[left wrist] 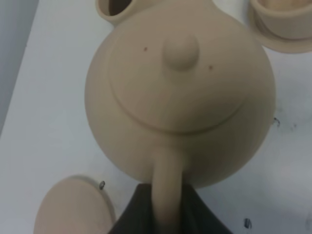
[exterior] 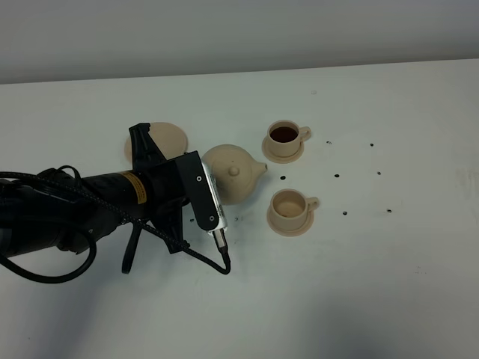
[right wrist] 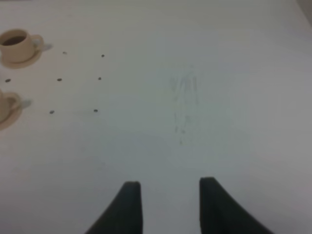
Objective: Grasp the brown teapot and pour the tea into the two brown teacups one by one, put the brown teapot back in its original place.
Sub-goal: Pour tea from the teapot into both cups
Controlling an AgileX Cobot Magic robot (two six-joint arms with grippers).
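The left gripper (left wrist: 168,219) is closed on the loop handle (left wrist: 167,180) of the brown teapot (left wrist: 180,92). In the left wrist view its two dark fingers (left wrist: 134,217) press the handle from both sides, with no gap. The teapot is directly in front of this gripper, and its spout (left wrist: 114,7) points away from it.

In the exterior high view the teapot (exterior: 233,173) is off the wide saucer (exterior: 168,137), which lies behind the arm and is partly covered by it. The pot is between that saucer and the two teacups, with the spout (exterior: 259,166) turned towards them. Whether the pot rests on the table (exterior: 374,284) or hangs a little above it cannot be told.

The high view gives the whole layout. The far teacup (exterior: 284,134) holds dark liquid and the near teacup (exterior: 290,203) shows a pale inside, each on its own small saucer. In that view the grip itself is hidden under the arm's camera block. Only the left wrist view shows the grip. It also shows the wide saucer (left wrist: 73,207) near the handle and the edge of the near teacup (left wrist: 285,17).

Only the right wrist view shows the right gripper (right wrist: 170,204). Its fingers stand apart with nothing between them, above bare table, well apart from the teapot. The same view catches the far teacup (right wrist: 17,43) with its dark liquid, and part of the near teacup (right wrist: 4,108).
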